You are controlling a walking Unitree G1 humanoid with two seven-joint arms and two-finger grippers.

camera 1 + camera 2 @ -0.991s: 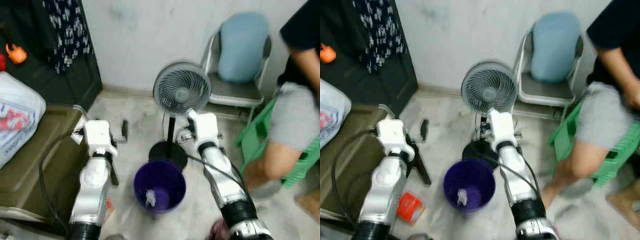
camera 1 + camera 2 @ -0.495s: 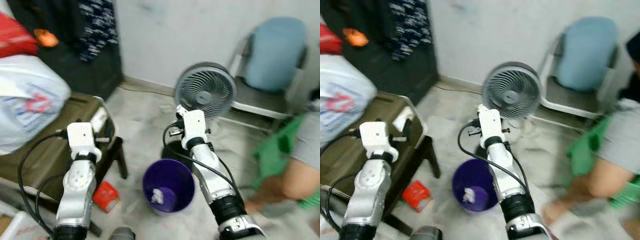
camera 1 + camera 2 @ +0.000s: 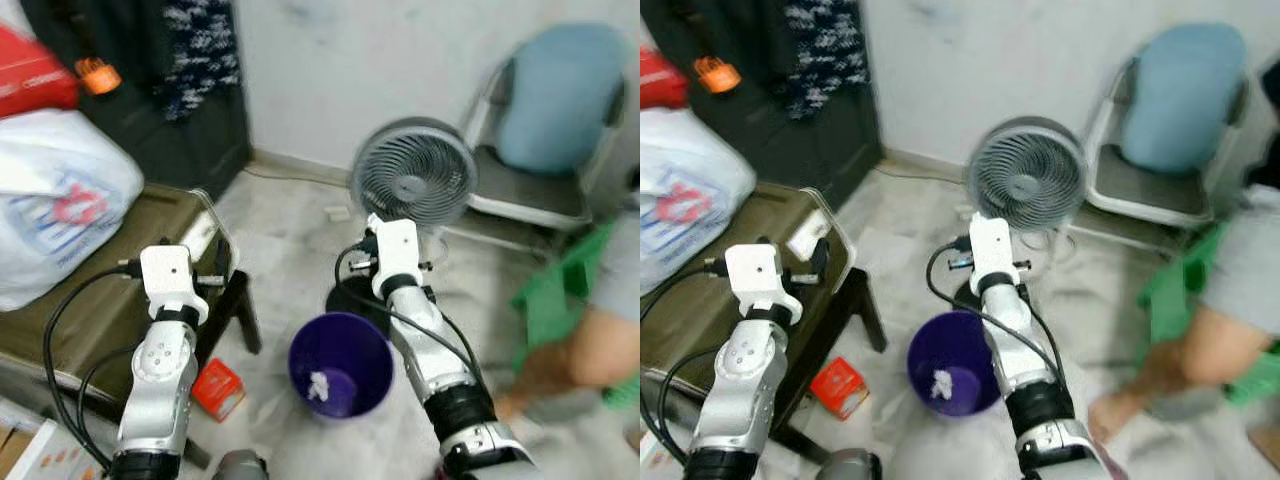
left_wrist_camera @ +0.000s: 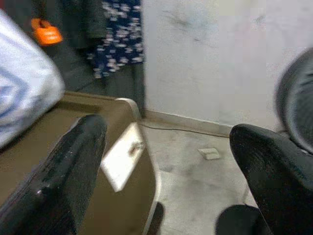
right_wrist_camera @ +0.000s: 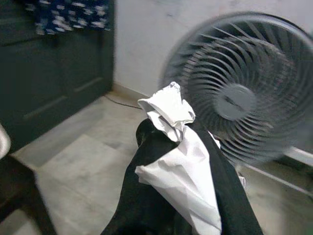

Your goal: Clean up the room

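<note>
Two silver arms reach forward over the pale floor (image 3: pixel 280 240), and I use the round purple plastic bin (image 3: pixel 341 363) between them as my landmark. My right tool (image 5: pixel 181 147) is clamped on a crumpled white piece of paper (image 5: pixel 172 147), its black fingers (image 5: pixel 146 196) pinched together around the wad; the right arm stretches past the bin toward the grey round-caged floor fan (image 3: pixel 414 178) standing just behind it. Inside the bin lies another small white paper scrap (image 3: pixel 319 385). My left tool (image 4: pixel 166 161) has its fingers spread wide with nothing between them, and it hangs left of the bin beside a low olive-brown table (image 3: pixel 90 300). On that table rests a bulging white plastic bag with red print (image 3: pixel 55 215). A small red box (image 3: pixel 217 388) lies on the floor left of the bin, near the table's dark leg. Beyond the fan stands a metal-framed chair with a pale blue back (image 3: pixel 545 110). Right of the bin I see a person's bare leg (image 3: pixel 570 355) against a green plastic stool (image 3: pixel 545 300).
</note>
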